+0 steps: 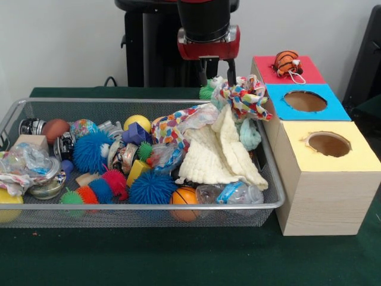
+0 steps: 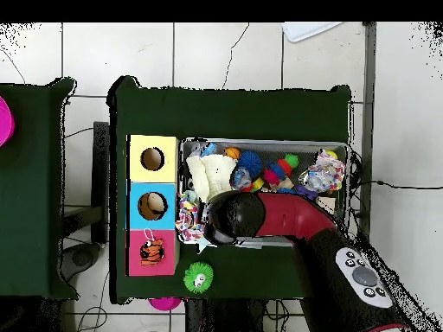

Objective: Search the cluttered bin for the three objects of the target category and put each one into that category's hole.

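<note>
The bin, a wide silver wire-mesh basket, is full of mixed toys and cloths; it also shows in the overhead view. My gripper hangs over the bin's far right corner, its two fingers apart, so it is open. A colourful patterned cloth is bunched just right of the fingertips, over the rim beside the boxes, and shows from above too. A cream cloth lies in the bin below. Three boxes stand beside the bin: red, blue with a hole, yellow with a hole.
A striped tiger toy lies on the red box. A green spiky ball sits on the table outside the bin. In the bin are blue spiky balls, a small basketball and a yellow ball.
</note>
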